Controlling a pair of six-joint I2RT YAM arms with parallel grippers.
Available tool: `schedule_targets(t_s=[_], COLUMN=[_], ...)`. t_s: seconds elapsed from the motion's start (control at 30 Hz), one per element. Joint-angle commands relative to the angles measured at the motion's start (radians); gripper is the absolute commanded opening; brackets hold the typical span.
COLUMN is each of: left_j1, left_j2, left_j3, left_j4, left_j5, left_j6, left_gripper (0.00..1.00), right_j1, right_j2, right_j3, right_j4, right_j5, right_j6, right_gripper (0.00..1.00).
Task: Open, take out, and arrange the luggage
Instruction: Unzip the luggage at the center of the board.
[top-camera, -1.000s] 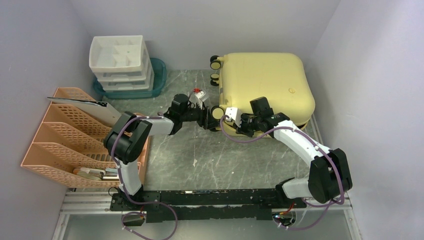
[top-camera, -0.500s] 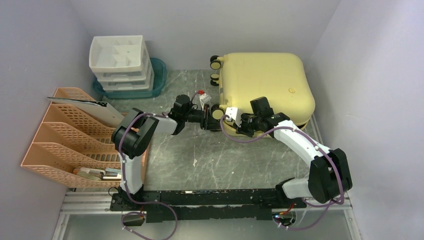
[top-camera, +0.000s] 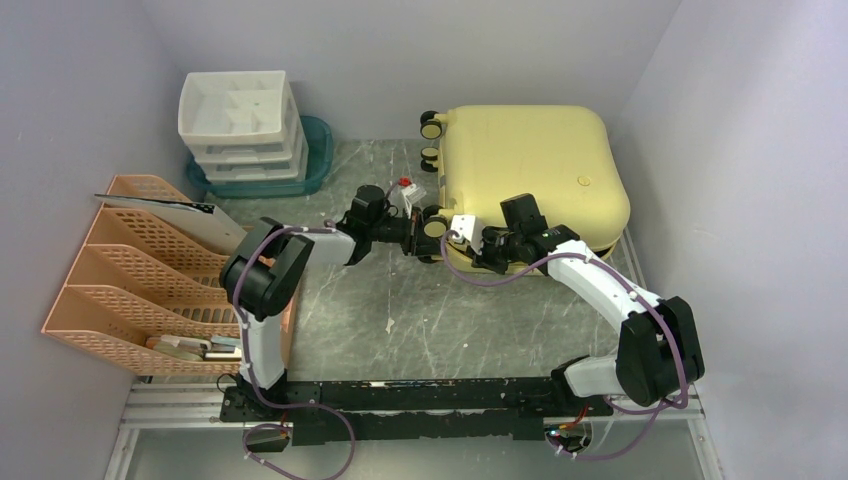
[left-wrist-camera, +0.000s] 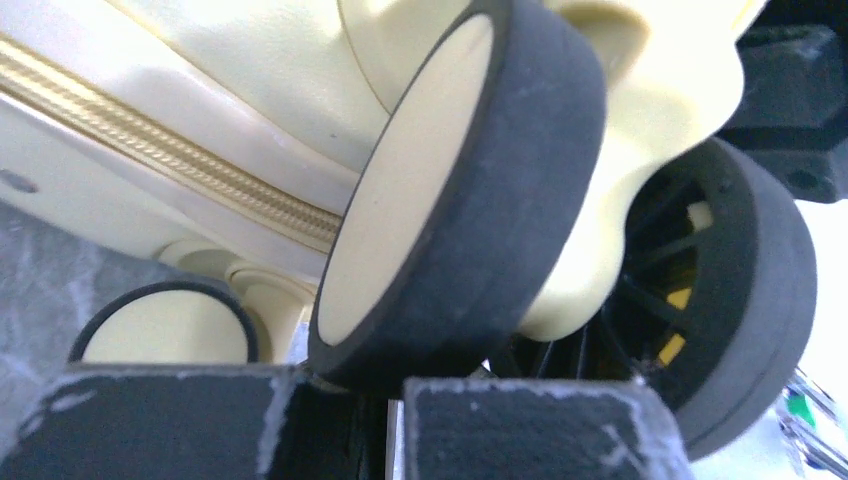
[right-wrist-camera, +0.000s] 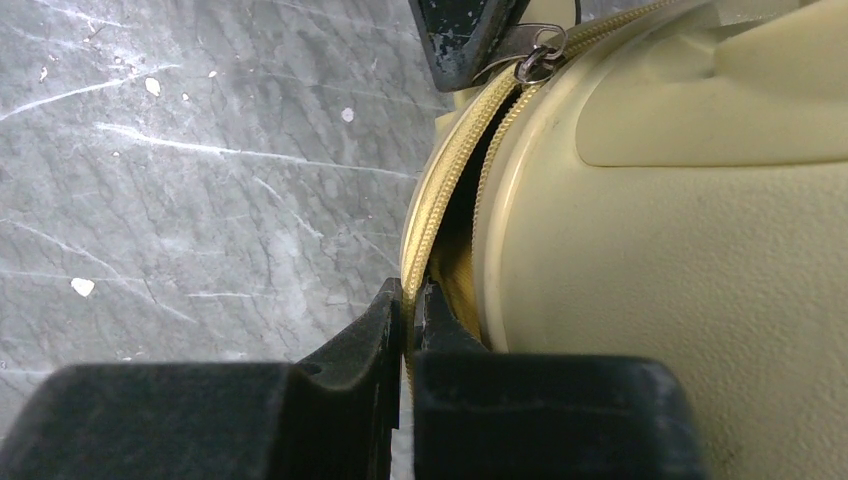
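Note:
The pale yellow luggage (top-camera: 530, 165) lies flat at the back right, its lid down and the zipper (right-wrist-camera: 440, 190) parted along the near-left corner. My left gripper (top-camera: 430, 243) is under the corner wheel (left-wrist-camera: 450, 190); its fingers (left-wrist-camera: 395, 425) are shut. The right wrist view shows a left fingertip (right-wrist-camera: 460, 30) pinching the metal zipper pull (right-wrist-camera: 537, 58). My right gripper (top-camera: 468, 252) sits just right of it at the luggage's near edge. It (right-wrist-camera: 410, 310) is shut on the lower zipper tape beside the open seam.
A white drawer unit (top-camera: 240, 120) stands on a teal tray (top-camera: 318, 150) at the back left. An orange file rack (top-camera: 130, 270) lines the left wall. Grey marble table (top-camera: 400, 310) lies between the arms. Walls close in on three sides.
My left gripper has barely moved at the luggage's corner wheel and gone from open to shut. The right arm has held still.

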Motion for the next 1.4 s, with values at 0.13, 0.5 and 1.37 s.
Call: schedule_targets(t_s=[0.13,0.5,1.37], left_j1=[-0.009,-0.034,0.064], left_j2=[-0.155,-0.182,-0.054], left_j3=[0.015,0.074,0.147], left_j4=[-0.206,-0.350,-0.205], left_j5=[-0.590,-0.984,-0.286], left_j6=[0.195,0.209,0.168], left_gripper=[0.05,0.05,0.20], right_j1=[0.009,0.008,-0.028], right_j2=[0.015,-0.005,-0.113], right_j3=[-0.029,-0.040,-0.044], right_j4=[-0.221,-0.282,-0.473], right_j5=[-0.103,-0.079,-0.040], right_j6=[-0.085,-0.149,-0.232], right_gripper=[0.00,0.00,0.00])
